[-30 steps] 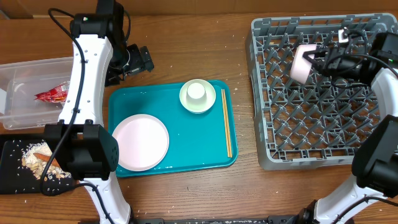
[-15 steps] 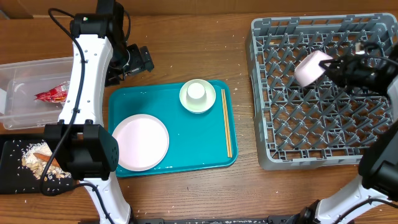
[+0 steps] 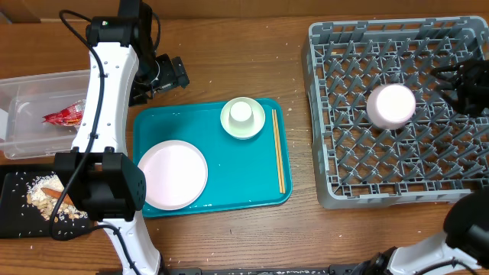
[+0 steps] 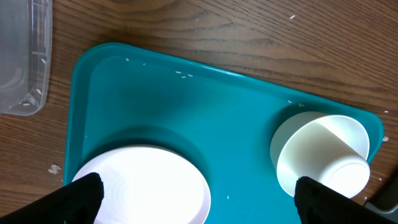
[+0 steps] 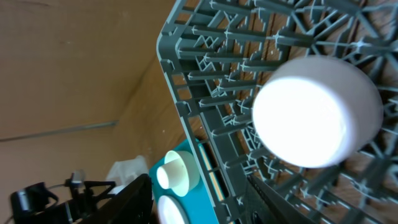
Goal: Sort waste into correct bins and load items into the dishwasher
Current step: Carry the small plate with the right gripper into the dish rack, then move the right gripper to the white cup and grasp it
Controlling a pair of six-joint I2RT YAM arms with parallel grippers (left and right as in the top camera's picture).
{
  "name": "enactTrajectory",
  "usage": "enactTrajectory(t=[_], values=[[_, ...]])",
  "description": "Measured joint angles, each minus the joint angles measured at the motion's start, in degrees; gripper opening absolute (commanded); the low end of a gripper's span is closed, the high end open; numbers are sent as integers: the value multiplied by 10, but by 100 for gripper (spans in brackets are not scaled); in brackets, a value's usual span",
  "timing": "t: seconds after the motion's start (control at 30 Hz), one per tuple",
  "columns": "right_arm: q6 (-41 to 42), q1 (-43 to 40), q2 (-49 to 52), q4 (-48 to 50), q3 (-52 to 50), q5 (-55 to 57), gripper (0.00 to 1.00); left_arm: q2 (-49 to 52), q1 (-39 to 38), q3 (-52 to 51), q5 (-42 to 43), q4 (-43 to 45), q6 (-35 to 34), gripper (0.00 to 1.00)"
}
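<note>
- Plainly, the bowl [image 3: 391,105] is seen mouth down on the rack [image 3: 321,191] pegs, just ahead of the spread right hand [image 3: 449,85] and untouched by it. It could be tipped if a peg is snagged.
- Under the spread left hand [image 4: 208,200], the plate [image 4: 140,186] and cup [image 4: 320,155] are seen on the tray [image 4: 186,106]. The cup could be toppled.
- Chopsticks [image 3: 279,149], flat beside the tray rim, may be pinched poorly.

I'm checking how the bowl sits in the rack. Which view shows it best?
Right wrist: the bowl is close and large, seemingly upside down on the rack's pegs. Overhead shows it whole but small; left wrist doesn't show it.
</note>
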Motion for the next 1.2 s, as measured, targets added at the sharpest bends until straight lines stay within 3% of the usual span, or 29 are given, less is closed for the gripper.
enactTrajectory(t=[0.1, 0.33, 0.37, 0.43, 0.67, 0.87, 1.2], values=[[3, 11, -38, -14, 12, 28, 51, 0, 0, 0, 0, 0, 0, 100], [5, 126, -128, -19, 17, 51, 70, 0, 0, 0, 0, 0, 0, 100], [5, 154, -134, -14, 18, 53, 75, 0, 0, 0, 0, 0, 0, 100], [6, 224, -140, 4, 20, 61, 98, 0, 0, 0, 0, 0, 0, 100], [63, 481, -110, 87, 19, 212, 100, 0, 0, 0, 0, 0, 0, 100], [133, 631, -37, 132, 18, 370, 100, 0, 0, 0, 0, 0, 0, 100], [209, 692, 109, 164, 16, 507, 100, 0, 0, 0, 0, 0, 0, 100]])
